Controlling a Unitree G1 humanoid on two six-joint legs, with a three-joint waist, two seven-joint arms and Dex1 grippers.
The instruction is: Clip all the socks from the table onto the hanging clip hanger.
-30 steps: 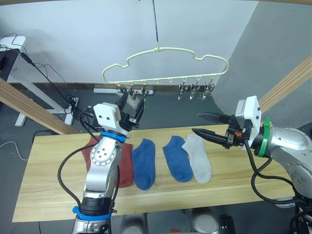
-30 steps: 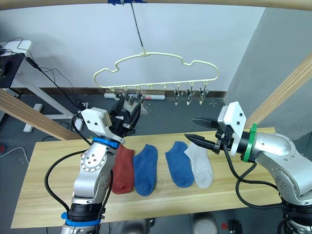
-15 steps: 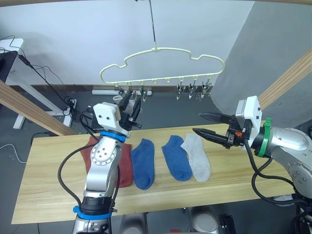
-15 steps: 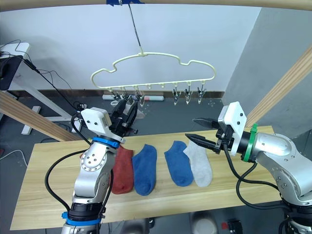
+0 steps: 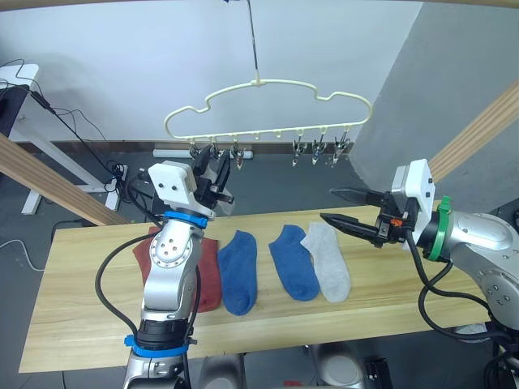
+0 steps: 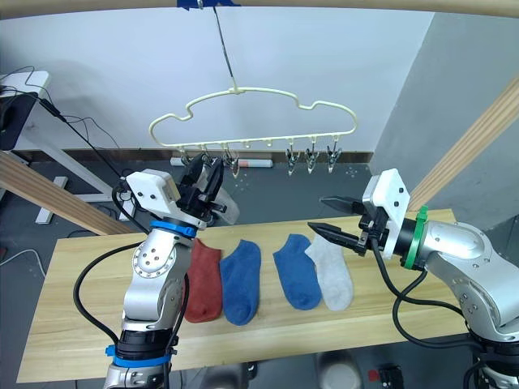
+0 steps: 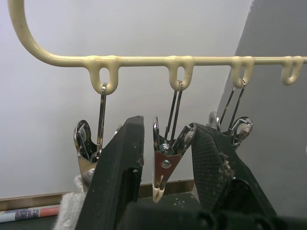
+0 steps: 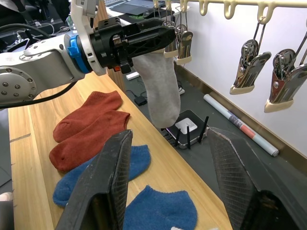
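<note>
Two wooden poles flank the clip hanger.

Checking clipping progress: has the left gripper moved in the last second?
Yes. The left gripper rose toward the clip hanger, closing on its clips.

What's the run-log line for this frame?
left end effector: around clip | grey sock: hung | right end effector: open, idle

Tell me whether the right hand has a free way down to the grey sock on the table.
Probably yes: the right hand hovers open high above the grey sock, which lies uncovered on the table with nothing between them.
</note>
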